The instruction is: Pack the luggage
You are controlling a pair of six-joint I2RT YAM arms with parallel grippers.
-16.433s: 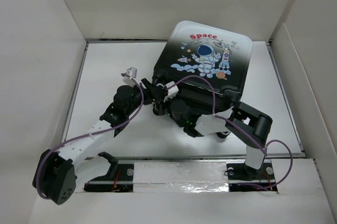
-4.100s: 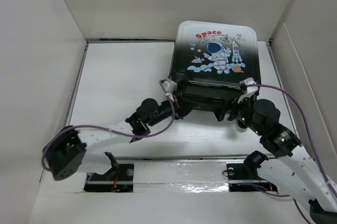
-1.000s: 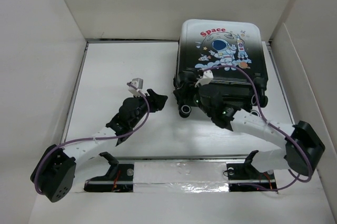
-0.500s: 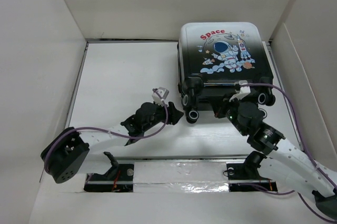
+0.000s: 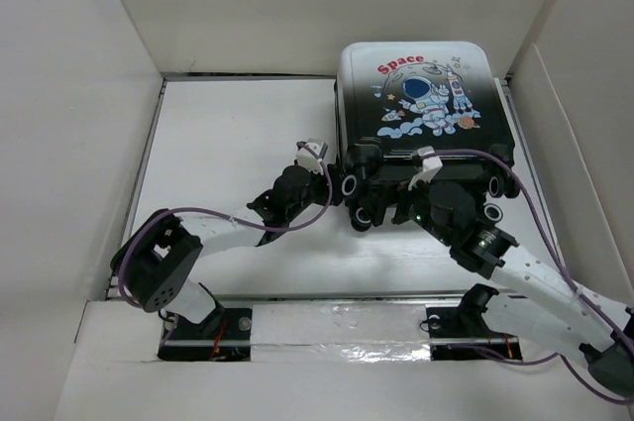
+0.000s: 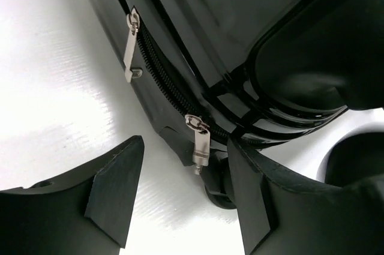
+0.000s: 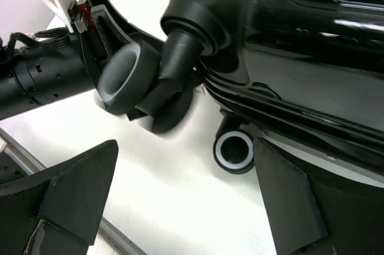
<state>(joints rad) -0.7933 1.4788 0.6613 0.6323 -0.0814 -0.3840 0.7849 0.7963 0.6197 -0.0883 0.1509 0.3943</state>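
Note:
The luggage [image 5: 416, 94] lies flat and closed at the back right of the table, astronaut print up, its black wheels [image 5: 364, 215] toward me. My left gripper [image 5: 335, 186] is at its near left corner. In the left wrist view this gripper [image 6: 183, 198] is open, and a silver zipper pull [image 6: 200, 144] hangs just ahead of the gap, touching neither finger. A second pull [image 6: 131, 48] lies farther along the zip. My right gripper [image 5: 396, 211] sits at the near edge between the wheels. It [image 7: 183, 201] is wide open and empty, with a wheel [image 7: 234, 150] ahead.
White walls enclose the table [image 5: 228, 134] on the left, back and right, and the luggage lies close to the back right corner. A taped strip [image 5: 337, 327] runs along the near edge by the arm bases. The left arm's wrist [image 7: 42, 78] is close beside the right gripper.
The left gripper has moved right, up to the luggage's near left corner. The right gripper shifted along the luggage's near edge. The luggage has straightened a little.

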